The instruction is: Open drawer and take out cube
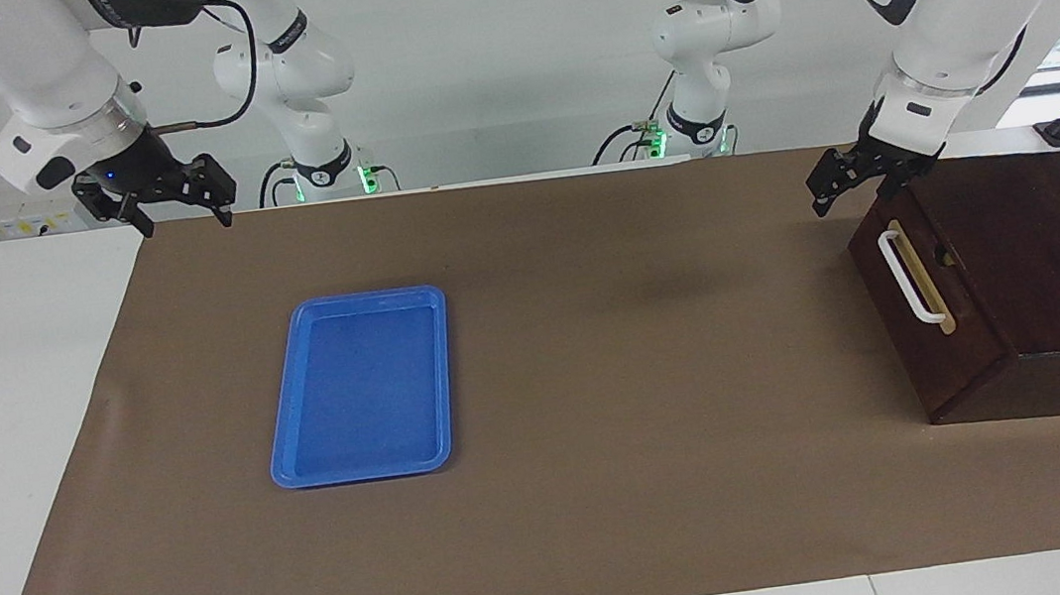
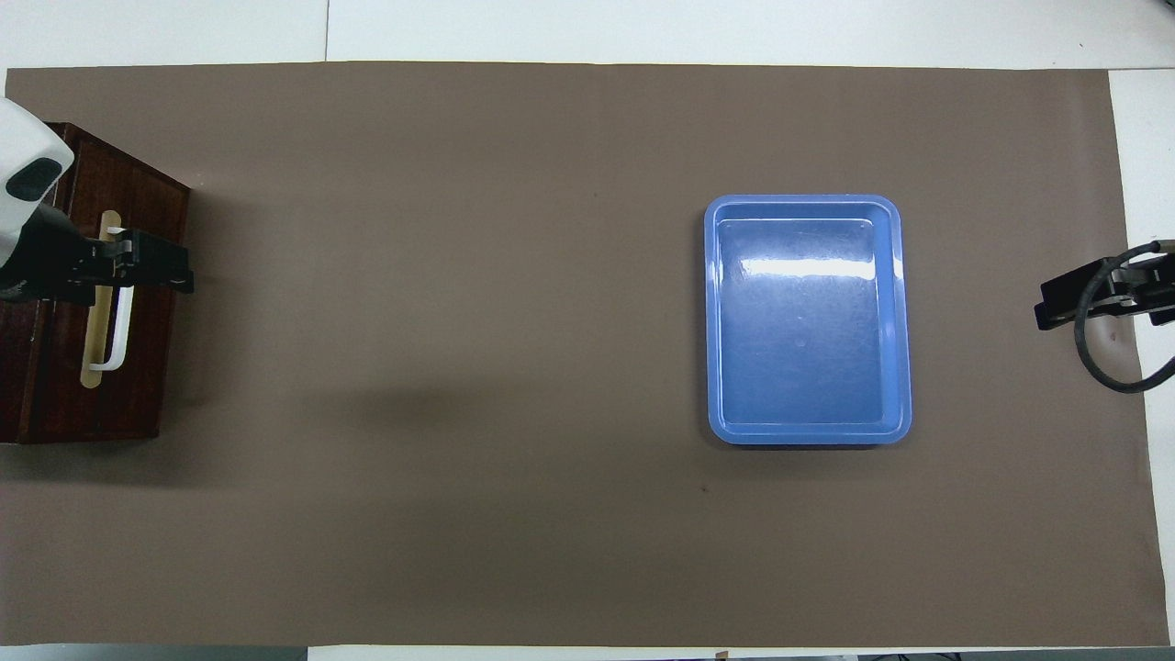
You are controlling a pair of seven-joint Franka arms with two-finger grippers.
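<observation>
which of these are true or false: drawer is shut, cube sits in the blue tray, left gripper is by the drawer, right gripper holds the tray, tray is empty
1. The drawer is shut. True: its front sits flush with the cabinet.
2. A cube sits in the blue tray. False: no cube is in view anywhere.
3. The left gripper is over the drawer's upper edge, near the white handle. True.
4. The right gripper holds the tray. False: it hangs open and empty at the right arm's end of the table, apart from the tray.
5. The tray is empty. True.
</observation>
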